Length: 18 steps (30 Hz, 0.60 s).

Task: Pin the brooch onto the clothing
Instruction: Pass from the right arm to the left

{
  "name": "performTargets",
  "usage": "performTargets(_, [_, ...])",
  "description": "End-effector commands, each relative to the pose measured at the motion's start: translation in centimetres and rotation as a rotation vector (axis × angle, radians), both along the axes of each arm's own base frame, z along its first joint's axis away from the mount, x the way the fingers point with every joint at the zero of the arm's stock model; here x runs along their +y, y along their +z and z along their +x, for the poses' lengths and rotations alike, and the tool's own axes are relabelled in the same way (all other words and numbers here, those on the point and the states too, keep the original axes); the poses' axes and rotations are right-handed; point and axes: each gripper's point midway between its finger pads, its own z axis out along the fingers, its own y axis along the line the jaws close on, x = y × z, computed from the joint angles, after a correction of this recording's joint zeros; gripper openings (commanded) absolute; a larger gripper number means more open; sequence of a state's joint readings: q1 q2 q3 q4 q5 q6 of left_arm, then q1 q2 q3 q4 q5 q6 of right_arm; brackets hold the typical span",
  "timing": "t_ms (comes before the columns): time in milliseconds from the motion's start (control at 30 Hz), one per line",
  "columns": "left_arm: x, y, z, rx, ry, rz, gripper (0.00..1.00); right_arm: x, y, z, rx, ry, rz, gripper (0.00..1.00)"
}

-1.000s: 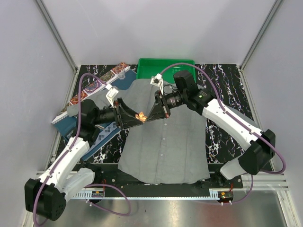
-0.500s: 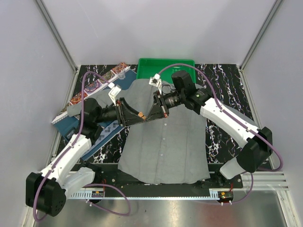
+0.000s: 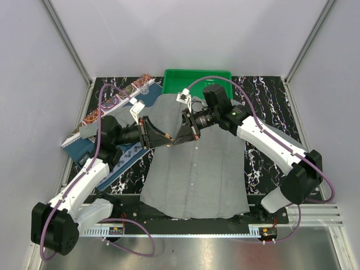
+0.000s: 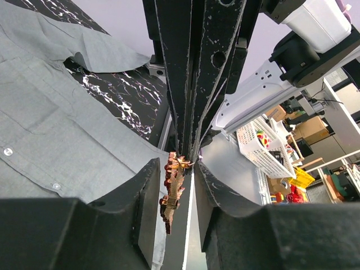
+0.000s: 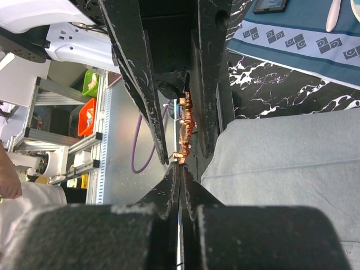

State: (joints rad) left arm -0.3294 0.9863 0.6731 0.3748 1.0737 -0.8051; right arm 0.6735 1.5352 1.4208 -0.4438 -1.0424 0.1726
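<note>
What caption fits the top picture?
Above the grey shirt, the right gripper holds the brooch inside the open left gripper.

Shirt [image 3: 197, 169]: grey woven cloth, matt, soft creases; buttons [image 4: 56, 185] pale, glossy, plastic-looking. Brooch [image 4: 171, 191]: coppery-red metal, shiny, bumpy surface. Left gripper [image 4: 175, 169] fingers [image 4: 143, 208]: black matt plastic, grainy. Right gripper [image 5: 180, 171] fingers [image 5: 163, 197]: same, w/ white scuffs + scratches. Arm shells [image 3: 270, 143]: smooth white plastic, semi-gloss. Cables [image 3: 100, 112]: purple rubbery sheath. Tabletop [image 3: 256, 169]: black marble-look w/ white veins, slight sheen. Tray [image 3: 197, 73]: green plastic, smooth. Placemat [image 5: 281, 25]: blue patterned, cloth-like, matt. Near rail [image 3: 315, 214]: brushed alu.
</note>
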Motion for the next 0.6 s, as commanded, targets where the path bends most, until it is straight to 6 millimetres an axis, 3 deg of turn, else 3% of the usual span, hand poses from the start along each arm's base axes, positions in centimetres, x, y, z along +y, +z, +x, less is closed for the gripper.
performTargets(0, [-0.2, 2.2, 0.1, -0.095, -0.015, -0.028, 0.3, -0.1, 1.1, -0.1, -0.031, 0.029, 0.033, 0.0])
performTargets(233, [-0.3, 2.0, 0.1, -0.083, -0.026, -0.023, 0.02, -0.2, 1.1, -0.2, -0.031, 0.034, 0.029, 0.0])
performTargets(300, [-0.3, 1.5, 0.2, -0.058, -0.024, -0.008, 0.0, -0.2, 1.2, -0.1, -0.023, 0.028, 0.022, 0.16])
performTargets(367, [-0.1, 0.9, 0.7, -0.039, 0.0, 0.007, 0.0, -0.3, 1.3, 0.2, -0.025, 0.013, 0.014, 0.43])
performTargets(433, [0.2, 0.1, 1.0, 0.005, 0.018, 0.015, 0.0, -0.9, 1.2, 0.8, -0.014, -0.013, 0.001, 0.53])
performTargets(467, [0.3, -0.1, 1.4, 0.02, 0.033, 0.016, 0.0, -1.1, 1.2, 1.1, -0.016, -0.025, -0.003, 0.66])
performTargets(500, [0.6, -0.2, 1.8, 0.025, 0.052, 0.014, 0.0, -1.4, 1.2, 1.4, -0.016, -0.037, -0.009, 0.73])
performTargets(567, [1.0, -0.8, 2.5, 0.064, 0.089, 0.01, 0.0, -2.2, 0.6, 3.0, -0.027, -0.102, -0.033, 0.74])
